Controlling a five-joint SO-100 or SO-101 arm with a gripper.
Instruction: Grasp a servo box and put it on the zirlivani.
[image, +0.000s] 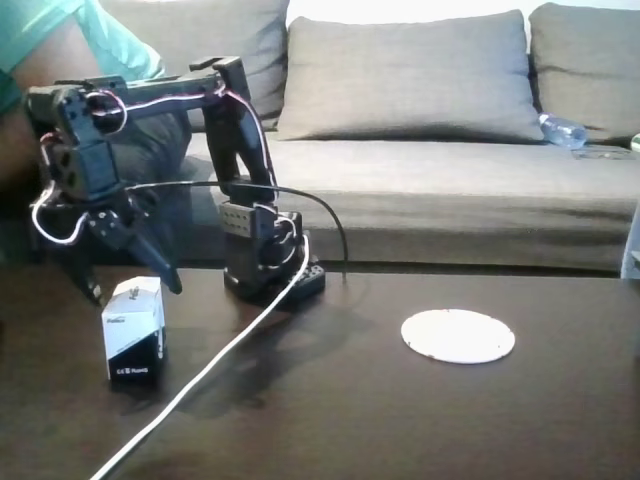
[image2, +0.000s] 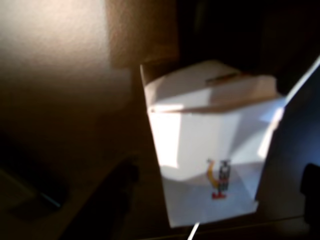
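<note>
Approaching for the grasp: in the fixed view the gripper (image: 128, 275) hangs above and just behind the servo box (image: 134, 329), fingers spread wide and holding nothing, while the box stands upright on the dark table (image: 350, 420) at the left, well apart from the zirlivani (image: 458, 335), which lies bare at the right. Judged next: lower the open fingers to straddle the box (image2: 210, 145), close, lift and carry it rightward; the box flaps appear shut, contents unseen

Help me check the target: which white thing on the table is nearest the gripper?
The servo box, upright with a black lower half, directly beneath the gripper. The flat round zirlivani lies far right in the fixed view.
</note>
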